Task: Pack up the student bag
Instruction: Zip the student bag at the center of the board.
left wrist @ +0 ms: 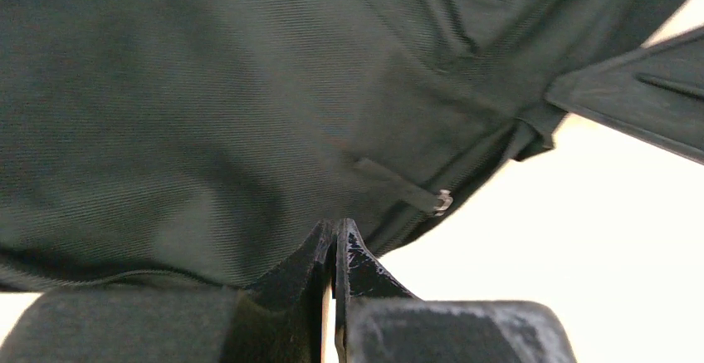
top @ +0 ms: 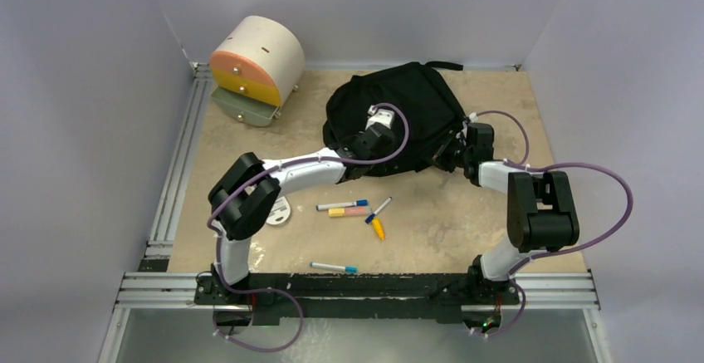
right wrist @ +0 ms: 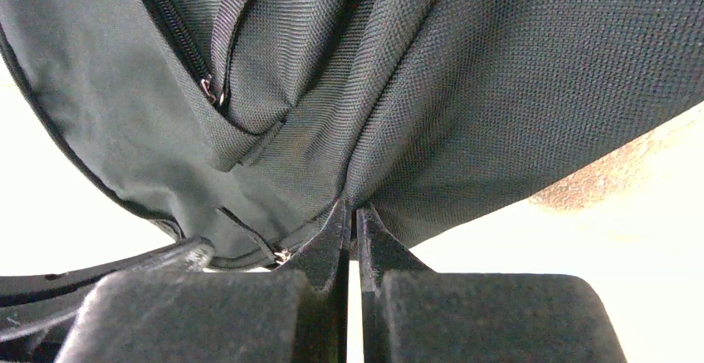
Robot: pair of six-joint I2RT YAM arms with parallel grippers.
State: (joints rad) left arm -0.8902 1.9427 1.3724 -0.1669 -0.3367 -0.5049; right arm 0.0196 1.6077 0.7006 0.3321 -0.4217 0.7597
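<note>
The student bag [top: 407, 105] lies slumped at the back middle of the table, black and soft. My left gripper [top: 383, 140] is over its near left part and is shut, its tips [left wrist: 336, 228] holding nothing just above the bag's edge [left wrist: 207, 114] beside a zip pull [left wrist: 442, 201]. At the bag's near right corner my right gripper [top: 446, 157] is also shut. Its tips [right wrist: 353, 209] bite a puckered fold of the bag's cloth [right wrist: 498, 89], with a zip [right wrist: 207, 89] up to the left.
Several pens lie in front of the bag: a blue-capped marker [top: 341, 206], a pink-and-yellow highlighter [top: 349, 212], a yellow one [top: 378, 228], another marker [top: 334, 267] nearer the bases. A white round thing [top: 280, 211] sits under the left arm. A cream-and-orange drawer box [top: 256, 68] stands back left.
</note>
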